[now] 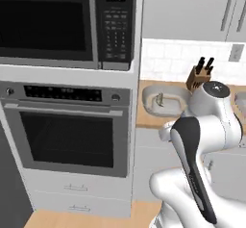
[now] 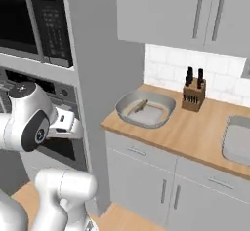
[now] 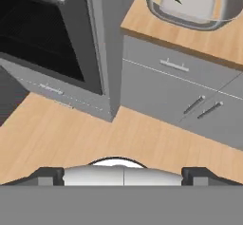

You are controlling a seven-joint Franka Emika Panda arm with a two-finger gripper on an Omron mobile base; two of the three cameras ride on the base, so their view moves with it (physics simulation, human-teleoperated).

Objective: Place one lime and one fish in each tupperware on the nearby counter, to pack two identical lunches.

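— Kitchen corner: what's around the robot?

— Wooden surface (image 2: 195, 127) over grey drawers, white tile wall behind. At nine o'clock in the left base view stands a tall unit with a wall oven (image 1: 67, 131) and a microwave (image 1: 62, 22) above it. A knife block (image 2: 193, 94) sits near the wall.

— Where's the tupperware?

— The tupperware (image 2: 168, 109) rests on the surface at its oven-side end, with the knife block near it at about two o'clock in the right base view. One fish (image 2: 140, 106) lies inside it, tilted against the wall-side part of the tub. In the hand view the tub sits at one o'clock, past the drawer fronts.

— And the tool?

— The tool (image 3: 123, 174) hangs over the wooden floor (image 3: 71, 138) in front of the cabinets, well apart from the tub. Its two dark fingertips (image 3: 47, 175) stand wide apart at the bottom of the hand view, nothing between them.

— Another container?

— A second light-grey tub (image 2: 239, 140) shows at three o'clock in the right base view, cut by the edge.
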